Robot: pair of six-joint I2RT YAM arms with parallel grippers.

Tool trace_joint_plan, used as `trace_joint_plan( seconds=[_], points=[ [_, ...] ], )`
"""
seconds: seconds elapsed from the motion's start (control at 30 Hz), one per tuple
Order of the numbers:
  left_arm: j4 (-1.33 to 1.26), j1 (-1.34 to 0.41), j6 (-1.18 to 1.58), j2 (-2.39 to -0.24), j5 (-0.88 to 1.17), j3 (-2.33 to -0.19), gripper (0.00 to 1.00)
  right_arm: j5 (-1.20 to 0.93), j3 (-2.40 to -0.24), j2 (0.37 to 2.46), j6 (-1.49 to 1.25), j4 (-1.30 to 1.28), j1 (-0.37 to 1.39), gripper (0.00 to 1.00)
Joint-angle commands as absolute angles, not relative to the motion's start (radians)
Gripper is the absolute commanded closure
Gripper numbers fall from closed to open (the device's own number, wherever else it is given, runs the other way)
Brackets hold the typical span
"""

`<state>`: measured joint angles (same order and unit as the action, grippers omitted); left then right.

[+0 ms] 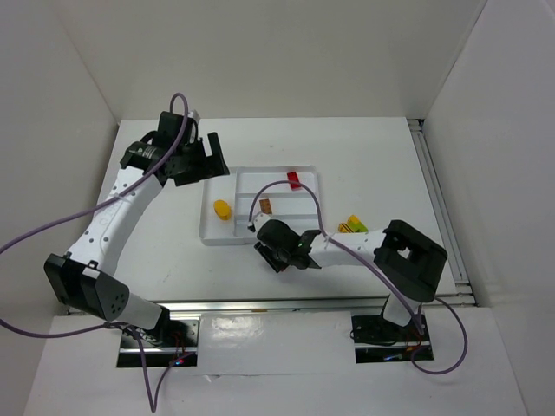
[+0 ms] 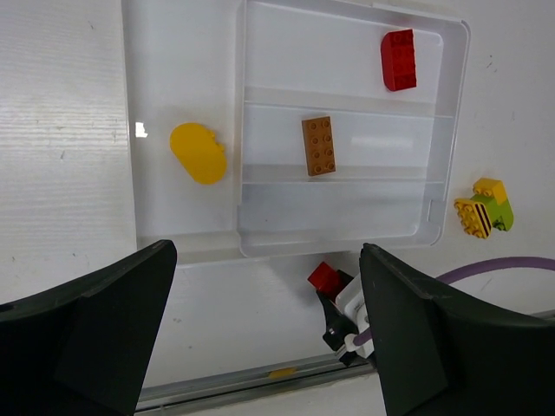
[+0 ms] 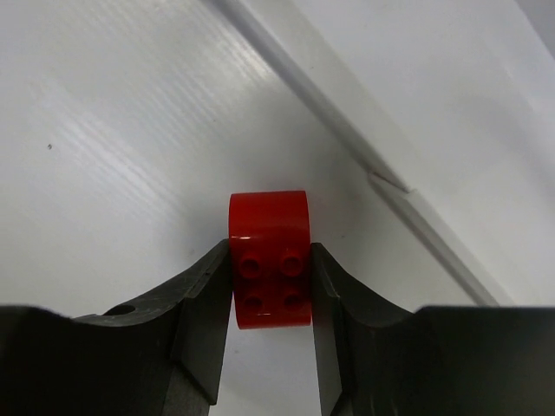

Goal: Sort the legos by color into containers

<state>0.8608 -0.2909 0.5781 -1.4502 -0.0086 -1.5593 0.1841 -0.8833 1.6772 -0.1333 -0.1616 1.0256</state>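
The right gripper clamps a small red plastic brick just outside the white plastic tray's near wall, across from the far compartment's longer red brick.

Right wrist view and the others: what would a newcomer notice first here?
A red brick is pinched between the right gripper's fingers, just outside the white tray. In the tray, a yellow piece, a brown brick and a second red brick lie in separate compartments.
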Motion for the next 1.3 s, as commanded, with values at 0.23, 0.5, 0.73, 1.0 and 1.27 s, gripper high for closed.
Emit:
trace_joint_plan(
  seconds=[0.23, 0.5, 0.73, 1.0, 1.27],
  points=[
    [0.851, -0.293, 0.578, -1.488, -0.043, -1.629, 0.02, 0.264, -0.885, 1.514, -0.152, -0.265, 1.081, 0.62],
    [0.861, -0.293, 0.578, -1.532, -0.052, -1.686, 0.01, 0.380, -0.959, 1.388, -0.202, -0.411, 1.081, 0.63],
    [0.873, -0.293, 0.578, -1.552, -0.103, -1.707, 0.01, 0.428, -0.997, 1.367, -0.202, -0.446, 0.996, 0.63],
    [0.882, -0.275, 0.578, -1.543, -0.114, -1.698, 0.01, 0.270, -1.055, 1.383, -0.232, -0.394, 0.862, 0.63],
    [0.882, -0.275, 0.578, -1.522, -0.101, -1.658, 0.01, 0.196, -1.210, 1.483, -0.279, -0.408, 0.729, 0.63]
  ],
)
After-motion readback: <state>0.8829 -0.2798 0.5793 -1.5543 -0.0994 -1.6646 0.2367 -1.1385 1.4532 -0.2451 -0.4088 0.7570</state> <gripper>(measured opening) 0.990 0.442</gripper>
